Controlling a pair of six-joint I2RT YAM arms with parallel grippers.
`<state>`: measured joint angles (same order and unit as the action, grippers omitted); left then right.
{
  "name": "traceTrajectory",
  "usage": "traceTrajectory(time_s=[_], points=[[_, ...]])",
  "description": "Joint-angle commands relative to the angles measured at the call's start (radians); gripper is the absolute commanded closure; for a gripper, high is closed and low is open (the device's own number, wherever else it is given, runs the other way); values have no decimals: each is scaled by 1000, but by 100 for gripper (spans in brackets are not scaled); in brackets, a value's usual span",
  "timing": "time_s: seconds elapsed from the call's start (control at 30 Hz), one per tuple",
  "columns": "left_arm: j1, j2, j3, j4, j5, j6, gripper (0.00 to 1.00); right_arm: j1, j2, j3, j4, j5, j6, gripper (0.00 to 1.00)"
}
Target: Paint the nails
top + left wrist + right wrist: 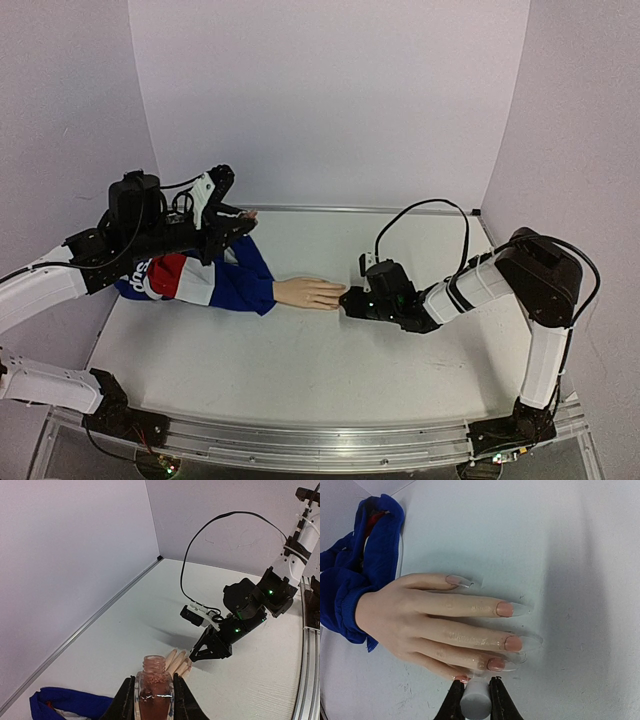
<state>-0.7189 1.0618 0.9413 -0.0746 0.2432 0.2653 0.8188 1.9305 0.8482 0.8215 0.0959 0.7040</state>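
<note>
Two sets of jaws, and both are clamped on something. Closest to my bases is the bare white table [300, 385]. Past that, my right gripper [474, 692] sits low over the surface, pinching a small white cap [475, 704] between its fingers, right at the fingertips of the mannequin hand [420, 620]. The hand lies flat, palm down, with its fingers pointing straight at my right gripper. The nails [505, 609] are directly in front of the cap, with long clear tips and a pinkish colour on each. The smallest finger's nail is closest, just beside the cap; whether anything touches it, I can't tell. Beyond the wrist, the blue, red and white sleeve [215, 280] lies bunched on the table. Farther back, raised above that sleeve, my left gripper [154, 687] squeezes a bottle [154, 702], which stands upright with an open neck and pinkish-brown liquid inside. Behind everything stand the pale walls [330, 100].
</note>
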Motion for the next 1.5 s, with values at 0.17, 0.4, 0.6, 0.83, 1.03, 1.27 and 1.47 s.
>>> traceTrajectory(time_s=[0.17, 0.4, 0.6, 0.83, 1.03, 1.27, 1.47], points=[[3, 1, 16, 32, 27, 7, 100, -1, -47, 4, -14, 30, 3, 100], [3, 5, 17, 32, 31, 4, 100, 0, -77, -14, -9, 22, -1, 100], [3, 9, 17, 32, 36, 1, 100, -1, -115, -55, 24, 24, 3, 100], [3, 10, 18, 33, 36, 0, 100, -1, -53, 4, 37, -23, 3, 100], [3, 7, 16, 32, 33, 3, 100, -1, -29, 21, 38, -27, 6, 100], [3, 6, 15, 32, 31, 4, 100, -1, -14, 25, 38, -33, 11, 100], [2, 4, 15, 32, 32, 5, 100, -1, -11, 25, 53, -43, 10, 100]])
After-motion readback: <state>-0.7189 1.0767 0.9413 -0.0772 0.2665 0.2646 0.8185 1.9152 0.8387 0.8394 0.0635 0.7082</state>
